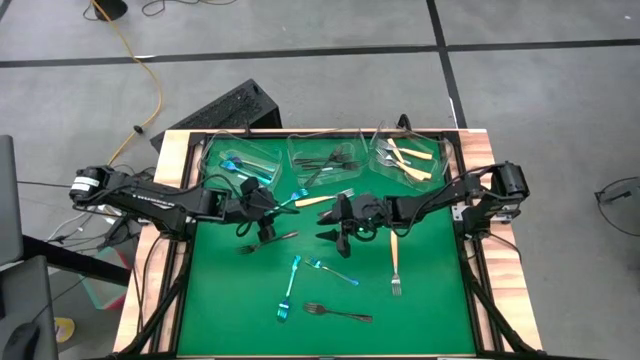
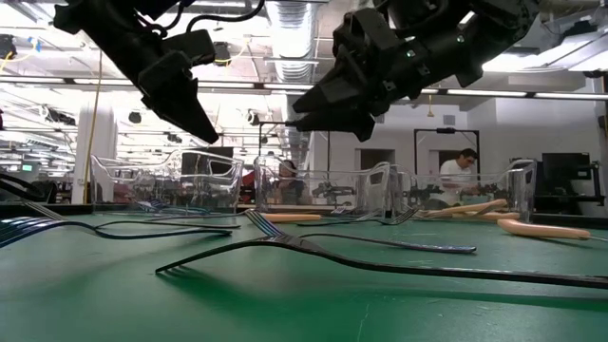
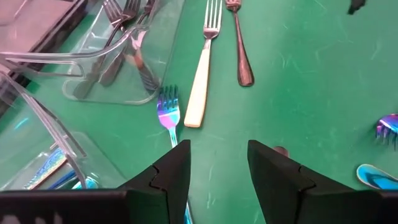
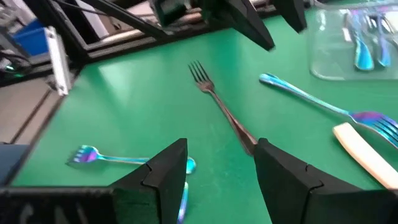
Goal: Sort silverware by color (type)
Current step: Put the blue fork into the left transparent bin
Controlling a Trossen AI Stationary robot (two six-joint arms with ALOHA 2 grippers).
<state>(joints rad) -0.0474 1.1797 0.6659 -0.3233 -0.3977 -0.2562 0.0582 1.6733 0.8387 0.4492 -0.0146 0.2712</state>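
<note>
I hold my left pincer (image 1: 262, 218) and my right pincer (image 1: 335, 220) side by side over the middle of the green surface (image 1: 430, 300), both with jaws parted and nothing between them, so I judge this is a pause between picks, not a carry. Along the top edge of the high view stand three clear tubs: the left tub (image 1: 238, 160) has blue-teal forks, the middle tub (image 1: 325, 158) dark ones, the right tub (image 1: 410, 155) cream-handled ones, which is why each loose piece has a set place to go.

Loose forks lie lower in the frame. A dark fork (image 4: 219, 104) lies nearest my right pincer, its long axis slanting, tines toward the upper left of that wrist picture. A cream-handled fork (image 3: 202, 68) and a blue-teal fork (image 3: 168, 115) lie just ahead of my left pincer, both running nearly up-and-down in that view, tines toward the top. Another cream-handled fork (image 1: 395, 262) lies right of centre, tines pointing down the frame.
</note>
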